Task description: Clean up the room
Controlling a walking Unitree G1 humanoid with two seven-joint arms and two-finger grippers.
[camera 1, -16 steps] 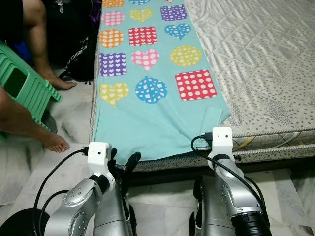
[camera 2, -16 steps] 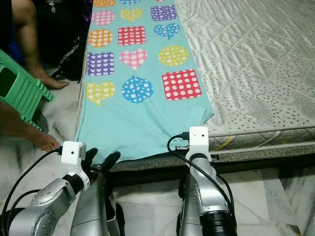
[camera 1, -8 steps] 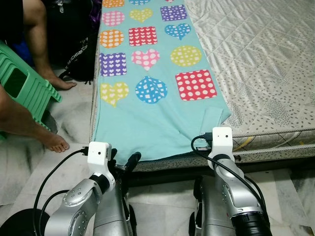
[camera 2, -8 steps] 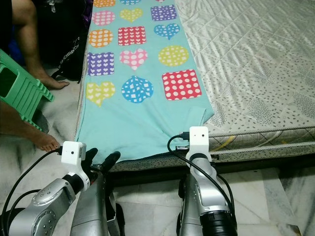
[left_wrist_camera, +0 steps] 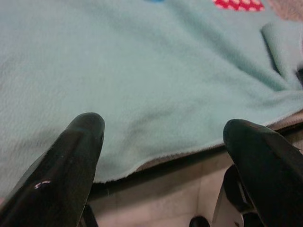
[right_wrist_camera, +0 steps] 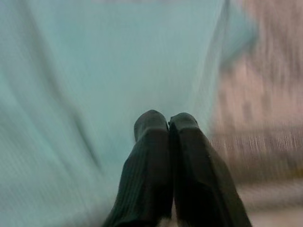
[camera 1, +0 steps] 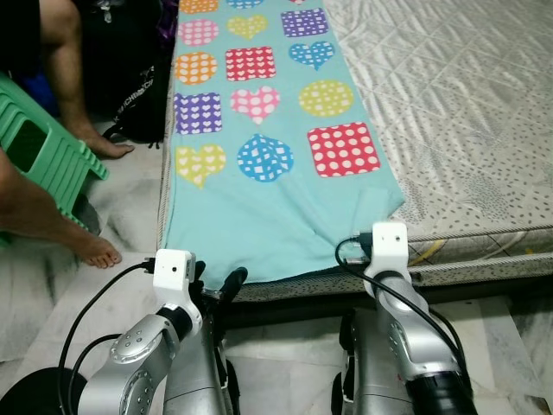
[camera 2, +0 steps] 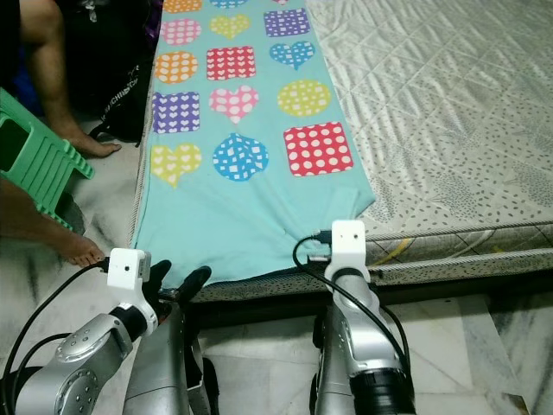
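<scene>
1. Left eye view showed the turquoise blanket (camera 1: 268,203), patterned with dotted hearts and squares, lying along the left side of the mattress (camera 1: 449,112), its near hem overhanging the edge.
2. A one-sided pull could drag the blanket askew or onto the floor (camera 1: 121,233), where a person's foot (camera 1: 95,252) rested near a green stool (camera 1: 43,156).
3. The left gripper (left_wrist_camera: 161,142) hovered at the hem, fingers spread wide, holding nothing.
4. The right gripper (right_wrist_camera: 165,127) had fingers pressed together against the blanket's near corner; whether cloth was pinched was unclear.
</scene>
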